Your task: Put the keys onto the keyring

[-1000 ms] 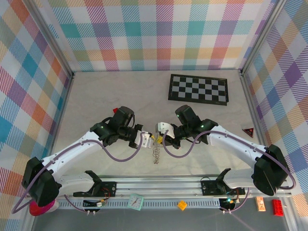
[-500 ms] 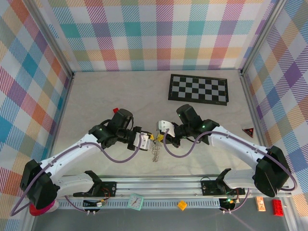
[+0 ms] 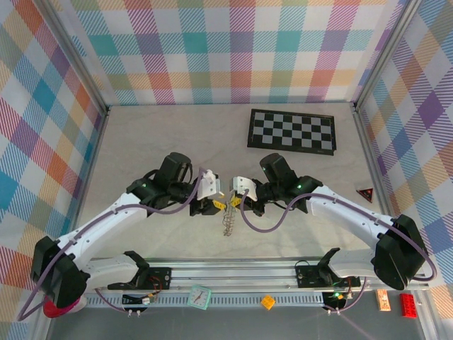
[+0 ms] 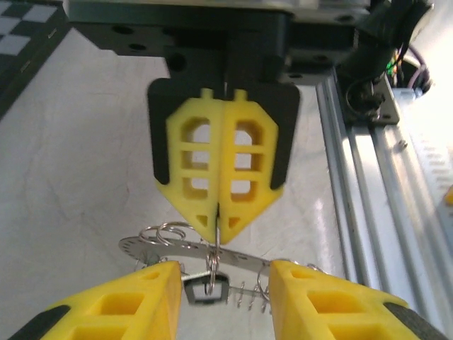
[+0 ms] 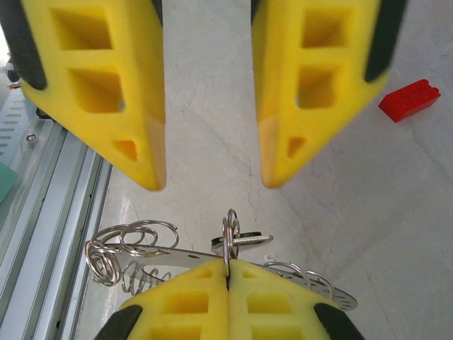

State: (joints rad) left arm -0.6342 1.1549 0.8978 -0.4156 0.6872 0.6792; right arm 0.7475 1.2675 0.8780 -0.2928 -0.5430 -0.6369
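Keyring [image 3: 228,223] hangs over mid-table, left gripper [image 3: 214,204] at its 10 o'clock, right gripper [image 3: 232,202] at 12. Checkerboard [image 3: 291,130] at 1 o'clock, well apart. One key [image 4: 207,289] apparently beneath the keyring.

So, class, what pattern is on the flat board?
Black-and-white checks on the board, clearest in the top external view.

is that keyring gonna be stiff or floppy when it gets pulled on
Likely floppy: the keyring, pinched in the right gripper, trails loose loops and a coil. Probably light, since a fingertip pinch carries it. Its smooth metal may slip or swing.
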